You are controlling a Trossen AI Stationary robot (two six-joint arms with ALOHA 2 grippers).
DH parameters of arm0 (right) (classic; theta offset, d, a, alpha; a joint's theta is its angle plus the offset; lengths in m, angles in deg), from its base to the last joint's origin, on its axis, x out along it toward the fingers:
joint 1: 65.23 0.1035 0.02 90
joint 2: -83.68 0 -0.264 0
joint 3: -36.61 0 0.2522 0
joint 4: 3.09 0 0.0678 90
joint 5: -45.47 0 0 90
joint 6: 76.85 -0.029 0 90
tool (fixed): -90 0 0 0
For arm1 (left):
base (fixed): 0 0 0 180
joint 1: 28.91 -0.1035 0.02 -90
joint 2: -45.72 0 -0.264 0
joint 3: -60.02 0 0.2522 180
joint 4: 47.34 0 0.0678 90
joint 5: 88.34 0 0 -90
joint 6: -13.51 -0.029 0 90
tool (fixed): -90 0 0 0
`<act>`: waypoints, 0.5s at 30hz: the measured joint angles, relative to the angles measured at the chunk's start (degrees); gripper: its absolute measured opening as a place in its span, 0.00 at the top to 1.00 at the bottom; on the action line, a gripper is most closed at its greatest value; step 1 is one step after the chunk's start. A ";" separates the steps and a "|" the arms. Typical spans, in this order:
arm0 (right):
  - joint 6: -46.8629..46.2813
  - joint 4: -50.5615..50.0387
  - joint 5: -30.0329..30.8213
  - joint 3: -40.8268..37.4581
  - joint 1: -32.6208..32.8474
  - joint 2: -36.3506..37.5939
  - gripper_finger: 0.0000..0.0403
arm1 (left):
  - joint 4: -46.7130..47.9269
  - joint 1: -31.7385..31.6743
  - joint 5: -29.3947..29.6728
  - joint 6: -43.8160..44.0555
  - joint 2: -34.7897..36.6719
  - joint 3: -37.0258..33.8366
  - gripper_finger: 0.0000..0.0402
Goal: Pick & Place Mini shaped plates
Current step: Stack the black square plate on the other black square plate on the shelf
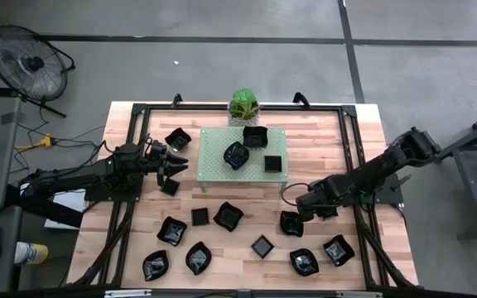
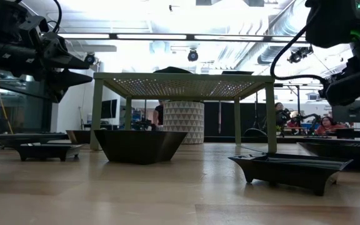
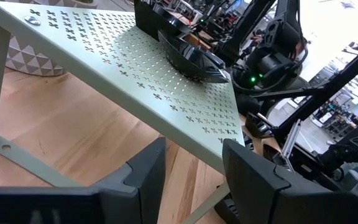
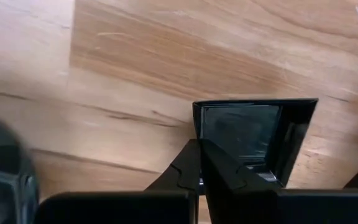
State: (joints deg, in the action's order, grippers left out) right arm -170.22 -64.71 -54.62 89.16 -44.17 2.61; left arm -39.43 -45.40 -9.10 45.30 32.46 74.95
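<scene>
Several glossy black mini plates (image 1: 199,257) lie scattered on the near half of the wooden table. Three more sit on the pale green perforated rack (image 1: 214,149), among them a round one (image 1: 236,155). My left gripper (image 1: 180,164) hovers open and empty at the rack's left edge (image 3: 185,130), above the table (image 2: 83,70). My right gripper (image 1: 295,207) is low, right of the table's middle, shut on a square-cornered plate (image 4: 253,130). In the high view that plate (image 1: 291,223) shows just left of the fingers. My right gripper pinches the plate's side wall (image 4: 196,124), one finger (image 4: 229,171) inside the dish and the other (image 4: 179,171) outside it. The fingers come nearly straight down, the arm reaching in from the table's right. I cannot tell whether the plate is lifted or rests on the wood.
A small green potted plant (image 1: 243,104) stands at the far edge behind the rack. One plate (image 1: 177,138) lies left of the rack and another (image 1: 170,186) below my left gripper. A dark frame (image 1: 139,112) borders the table. Bare wood lies between rack and near plates.
</scene>
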 joint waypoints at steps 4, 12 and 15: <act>0.85 -2.52 0.98 1.34 -0.06 2.35 1.00 | 0.00 0.00 0.00 0.02 0.02 -0.02 0.61; 7.49 -13.31 2.51 6.50 -1.41 6.55 1.00 | 0.00 0.00 -0.04 0.02 0.02 -0.02 0.61; 12.60 -17.16 3.93 9.34 -2.63 7.59 1.00 | 0.00 0.00 -0.04 0.01 0.00 -0.02 0.61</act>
State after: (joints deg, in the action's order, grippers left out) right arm -157.62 -81.87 -50.69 98.50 -46.81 10.21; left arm -39.43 -45.40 -9.15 45.30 32.46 74.93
